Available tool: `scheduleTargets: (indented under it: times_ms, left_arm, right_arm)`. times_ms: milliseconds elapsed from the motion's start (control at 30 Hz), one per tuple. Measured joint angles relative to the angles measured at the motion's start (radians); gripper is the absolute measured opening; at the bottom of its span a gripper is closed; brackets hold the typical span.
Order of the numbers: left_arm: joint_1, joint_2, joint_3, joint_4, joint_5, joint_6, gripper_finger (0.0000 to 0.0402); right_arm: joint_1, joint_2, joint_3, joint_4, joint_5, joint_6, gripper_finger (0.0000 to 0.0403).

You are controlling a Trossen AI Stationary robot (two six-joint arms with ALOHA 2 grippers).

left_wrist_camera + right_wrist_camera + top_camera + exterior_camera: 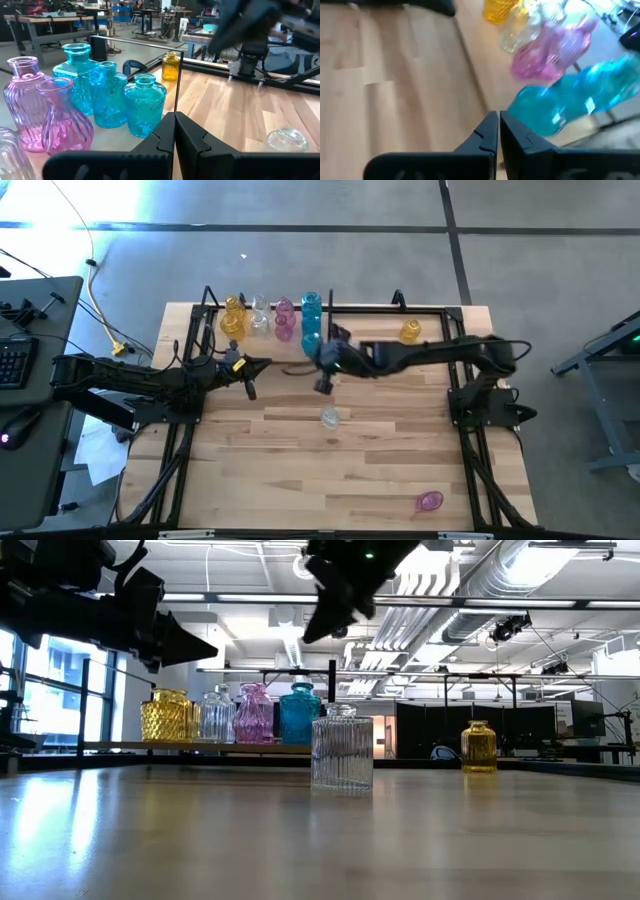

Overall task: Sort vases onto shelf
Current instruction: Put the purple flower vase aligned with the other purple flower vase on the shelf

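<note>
A yellow cable (98,300) snakes across the grey floor (520,260) off the wooden table's (300,470) left corner, a black keyboard (12,362) sits on a dark desk (45,305) there, and white ducts (520,580) run overhead.

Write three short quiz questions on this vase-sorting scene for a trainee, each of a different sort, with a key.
1. True or false: the pink vase near the table's front edge lies outside the shelf.
2. Which vase stands alone beyond the right end of the shelf? A) teal B) yellow C) clear
3. Fill in: the clear vase on the open table stands nearest the ___ tool.

Key
1. True.
2. B, the yellow vase.
3. Right: the right tool hangs just behind it, shut and empty; the left tool is farther off, also shut.
</note>
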Motion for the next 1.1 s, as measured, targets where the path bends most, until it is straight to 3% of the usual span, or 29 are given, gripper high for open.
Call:
scheduleTargets:
  times_ms: [100,267,467,667,767,867,1100]
  left_arm:
    - [0.000,0.000,0.000,0.000,0.013,0.000,0.0000]
    - [0.000,0.000,0.000,0.001,0.054,0.001,0.0000]
    - [0.000,0.000,0.000,-0.002,0.088,0.009,0.0000]
    - [0.000,0.000,0.000,-0.007,0.102,0.029,0.0000]
    - [0.000,0.000,0.000,-0.009,0.102,0.029,0.0000]
    - [0.000,0.000,0.000,-0.011,0.102,0.029,0.0000]
    - [0.001,0.000,0.000,-0.013,0.101,0.088,0.0000]
  right_arm:
    - [0.056,-0.092,-0.167,0.097,0.025,0.103,0.0000]
    - [0.198,-0.237,-0.346,0.118,0.144,0.289,0.0000]
    - [0.392,-0.339,-0.387,-0.109,0.148,0.668,0.0000]
    - [0.576,-0.336,-0.318,-0.447,0.008,1.149,0.0001]
    - [0.667,-0.335,-0.307,-0.513,-0.089,1.356,0.0015]
    - [0.757,-0.335,-0.300,-0.549,-0.199,1.538,0.0052]
    - [0.929,-0.300,-0.299,-0.498,-0.358,1.851,0.0181]
